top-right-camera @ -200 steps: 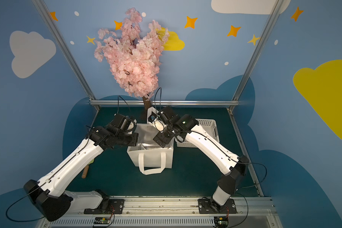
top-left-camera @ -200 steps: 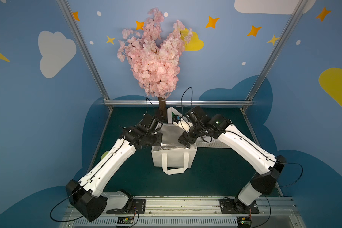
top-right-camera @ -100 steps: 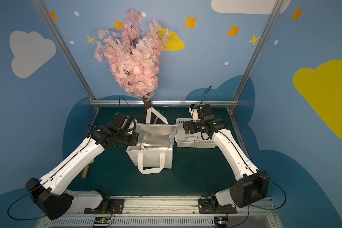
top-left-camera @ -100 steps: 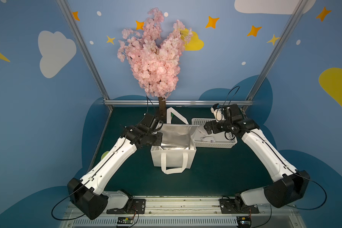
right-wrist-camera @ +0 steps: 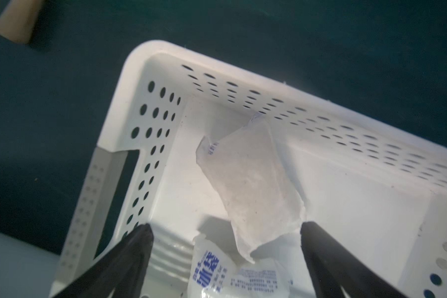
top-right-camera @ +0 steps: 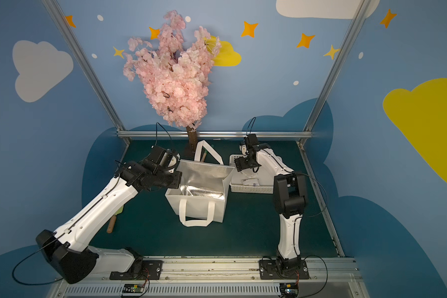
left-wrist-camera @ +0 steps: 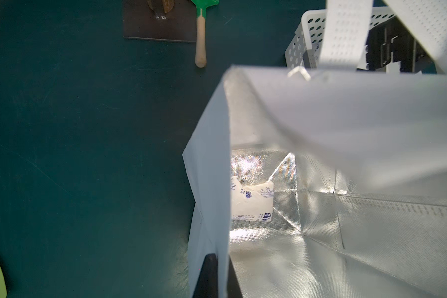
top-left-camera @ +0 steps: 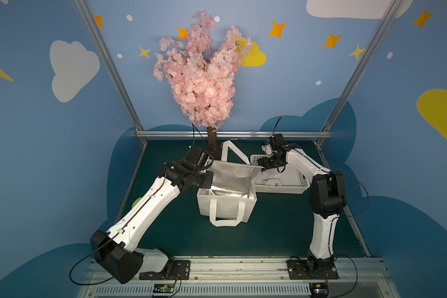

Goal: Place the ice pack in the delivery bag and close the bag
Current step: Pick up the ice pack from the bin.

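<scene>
The delivery bag [top-left-camera: 226, 207] [top-right-camera: 196, 206] stands open mid-table, white with silver foil lining, its flap raised. My left gripper [top-left-camera: 209, 178] [left-wrist-camera: 222, 274] is shut on the bag's left side wall, with the fabric pinched between the dark fingers [left-wrist-camera: 209, 276]. One ice pack [left-wrist-camera: 250, 203], white with blue print, lies on the foil floor inside the bag. My right gripper [top-left-camera: 262, 165] [right-wrist-camera: 225, 227] hangs open over the white perforated basket [right-wrist-camera: 165, 123], holding nothing. Below it lie a plain ice pack [right-wrist-camera: 253, 185] and a blue-printed one [right-wrist-camera: 212, 271].
The basket [top-left-camera: 281, 189] [top-right-camera: 250, 189] sits against the bag's right side. A pink blossom tree [top-left-camera: 204, 85] stands behind the bag on a dark base plate [left-wrist-camera: 160, 28]. A green trowel with a wooden handle [left-wrist-camera: 200, 49] lies nearby. Another wooden-handled tool [top-right-camera: 112, 224] lies under my left arm.
My right arm has swung from above the bag's opening over to the basket and lowered toward it, jaws still open. The left arm has kept its hold on the bag.
</scene>
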